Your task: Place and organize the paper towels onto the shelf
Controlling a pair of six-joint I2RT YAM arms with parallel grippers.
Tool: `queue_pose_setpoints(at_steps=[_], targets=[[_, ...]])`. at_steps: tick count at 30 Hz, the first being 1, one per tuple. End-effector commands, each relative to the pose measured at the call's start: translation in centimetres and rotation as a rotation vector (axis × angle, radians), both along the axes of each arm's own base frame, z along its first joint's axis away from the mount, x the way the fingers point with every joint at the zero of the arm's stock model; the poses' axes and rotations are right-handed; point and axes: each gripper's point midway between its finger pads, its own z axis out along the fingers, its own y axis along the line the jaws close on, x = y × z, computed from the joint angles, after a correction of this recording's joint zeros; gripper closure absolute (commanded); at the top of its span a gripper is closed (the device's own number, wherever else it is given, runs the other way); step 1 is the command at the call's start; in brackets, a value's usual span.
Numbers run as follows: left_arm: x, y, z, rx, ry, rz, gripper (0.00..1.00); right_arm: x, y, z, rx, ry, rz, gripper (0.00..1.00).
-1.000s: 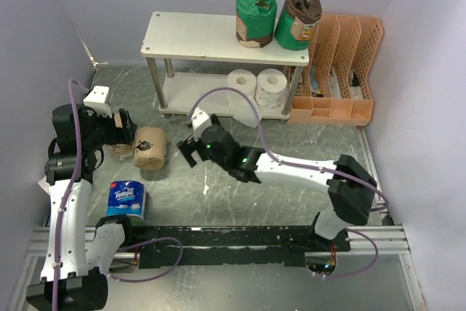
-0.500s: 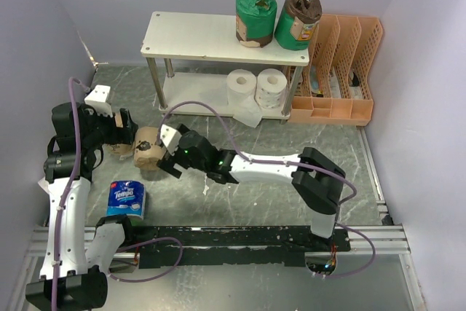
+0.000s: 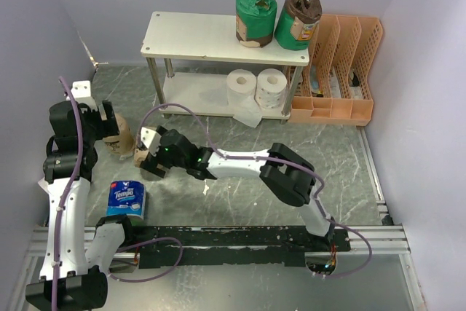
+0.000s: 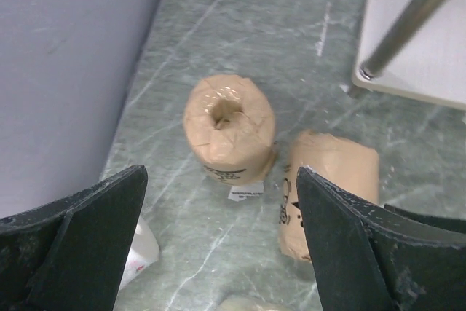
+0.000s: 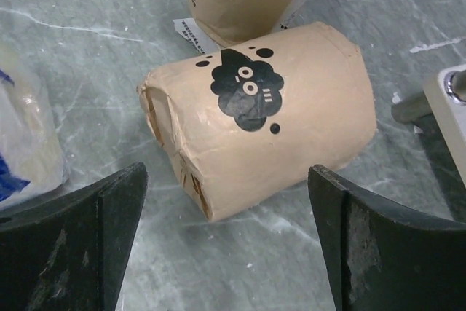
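A grey-green marbled bench [image 3: 342, 165] sits between pale lilac walls. At twelve o'clock stands the shelf [image 3: 196, 34], with an orange file rack [image 3: 342, 71] touching its side at about two o'clock. Two green-wrapped rolls [image 3: 255, 11] stand side by side at the three o'clock end of the top board. Two white rolls [image 3: 255, 87] stand on the lower board beneath them, and a loose sheet trails off the front edge.

Toward nine o'clock on the bench are two tan rolls, close together. The upright tan roll [image 4: 228, 138] stands nearer the wall. The left fingers [image 3: 100, 118] hang above it, spread wide and holding nothing. The lying tan roll [image 5: 262, 118] rests on its side, its black cloud print facing up. The right fingers [image 3: 149, 159] are spread wide to either side of it, with bench showing in the gaps. A blue Tempo roll [image 3: 127, 200] stands at eight o'clock, beside the left arm.
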Motion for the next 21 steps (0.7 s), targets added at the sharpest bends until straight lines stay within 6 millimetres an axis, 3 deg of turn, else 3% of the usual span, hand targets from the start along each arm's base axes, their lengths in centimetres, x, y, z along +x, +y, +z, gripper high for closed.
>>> queue_pose_setpoints(at_steps=[1, 8, 10, 13, 21], targets=[[-0.2, 2.9, 2.6, 0.039, -0.091, 0.172, 0.04, 0.5, 1.6, -0.6, 0.022, 0.004, 0.006, 0.1], [0.0, 2.0, 2.2, 0.031, -0.084, 0.115, 0.02, 1.0, 2.2, -3.3, -0.004, 0.039, -0.021, 0.33], [0.0, 1.9, 2.1, 0.03, -0.083, 0.113, 0.02, 1.0, 2.3, -3.7, -0.002, 0.051, -0.019, 0.54], [0.0, 1.9, 2.1, 0.031, -0.082, 0.109, 0.01, 1.3, 2.2, -3.7, 0.004, 0.062, -0.053, 0.98], [0.1, 1.3, 1.8, 0.026, -0.078, 0.075, 0.02, 2.1, 0.0, 0.4, 0.064, 0.154, -0.27, 1.0]])
